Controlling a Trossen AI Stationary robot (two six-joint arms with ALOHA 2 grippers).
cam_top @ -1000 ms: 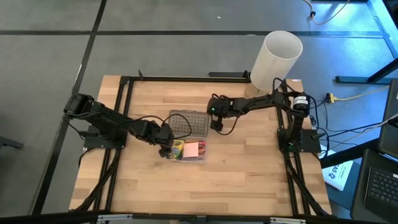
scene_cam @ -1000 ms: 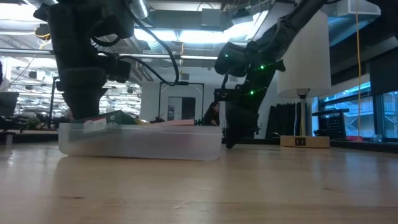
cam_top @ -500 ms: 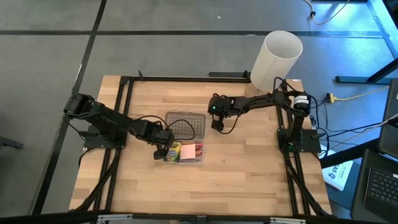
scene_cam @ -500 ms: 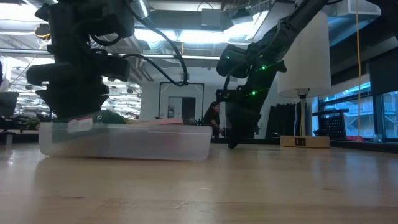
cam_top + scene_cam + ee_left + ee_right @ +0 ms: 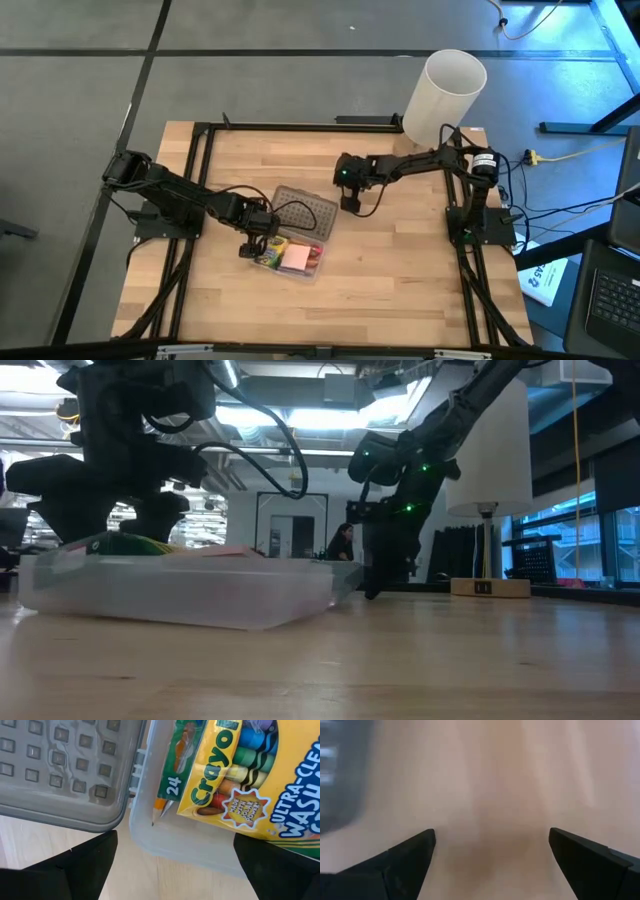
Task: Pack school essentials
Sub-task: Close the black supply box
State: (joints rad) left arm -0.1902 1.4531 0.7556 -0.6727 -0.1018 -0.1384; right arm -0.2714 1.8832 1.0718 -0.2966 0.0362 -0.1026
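A clear plastic box [image 5: 300, 262] sits askew on the table's middle, its grey dotted lid [image 5: 308, 208] folded open flat on the far side. Inside lie a green-and-yellow crayon box [image 5: 250, 775], an orange pencil [image 5: 160, 807] and a pink block [image 5: 296, 258]. My left gripper [image 5: 253, 240] points down, open, at the box's left end. In the left wrist view, its fingers stand on either side of the box's hinge-side corner. My right gripper [image 5: 350, 203] hangs open over bare wood just right of the lid, with nothing between its fingers [image 5: 410, 860]. My left gripper comes from above, with the box's rounded left-end corner [image 5: 137, 827] by the hinge between its spread fingers. One finger [image 5: 65, 870] stands outside, beside the lid's edge. The other [image 5: 280, 865] is at the end wall below the crayon box. The fingers hide whether they touch the plastic.
A tall white cylinder [image 5: 445, 95] stands at the table's far right corner, behind the right arm. Black frame rails [image 5: 205, 200] run along the table's left and right sides. Bare wood lies toward the near edge [image 5: 330, 320].
My left gripper has rolled about its own line without leaving its place. The box and its open lid have turned with it on the table, the right end swinging toward the near edge. The whole box has slid slightly toward the left and near edges.
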